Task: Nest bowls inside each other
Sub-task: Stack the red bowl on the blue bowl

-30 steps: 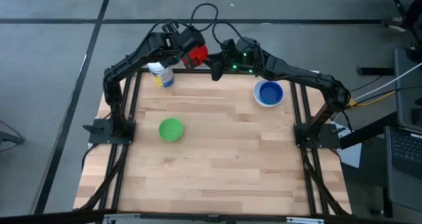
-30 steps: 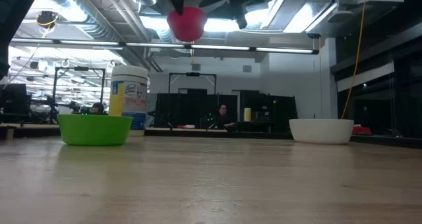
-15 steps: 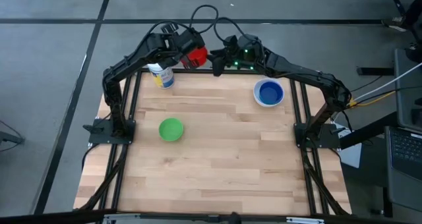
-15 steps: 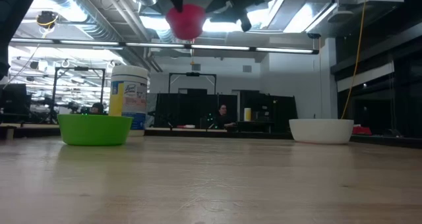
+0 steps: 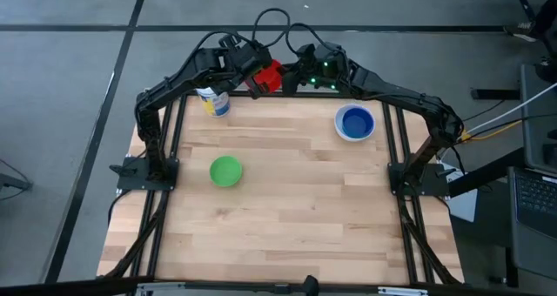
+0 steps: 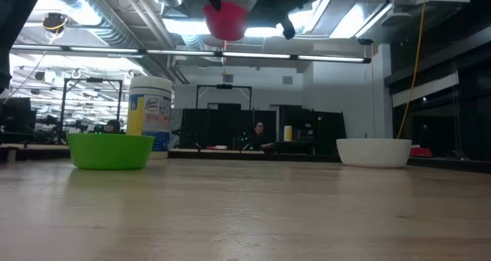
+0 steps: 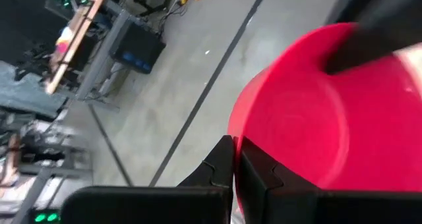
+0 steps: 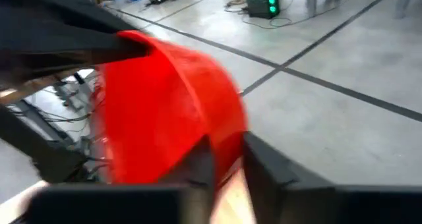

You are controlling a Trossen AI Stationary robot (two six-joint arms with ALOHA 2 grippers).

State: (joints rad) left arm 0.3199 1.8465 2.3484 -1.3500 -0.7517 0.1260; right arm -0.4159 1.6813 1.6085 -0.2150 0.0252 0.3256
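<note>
Left gripper [image 5: 252,72] clamping one red bowl's [image 5: 266,75] rim, holding it high above the table's [image 5: 287,200] back edge; right gripper closing on it. One green bowl [image 5: 225,171] sitting left; one blue bowl [image 5: 355,122] nesting in one white bowl [image 6: 374,152]. One labelled canister [image 5: 212,101], writing unreadable. Wood-plank surface; grey floor, ceiling lights.

In the low view the red bowl [image 6: 225,19] at top centre is just below the frame's upper edge, and both hands above it are partly out of frame. The right wrist view is motion-blurred. From the low view, the white bowl's [image 6: 374,152] contents are hidden.
</note>
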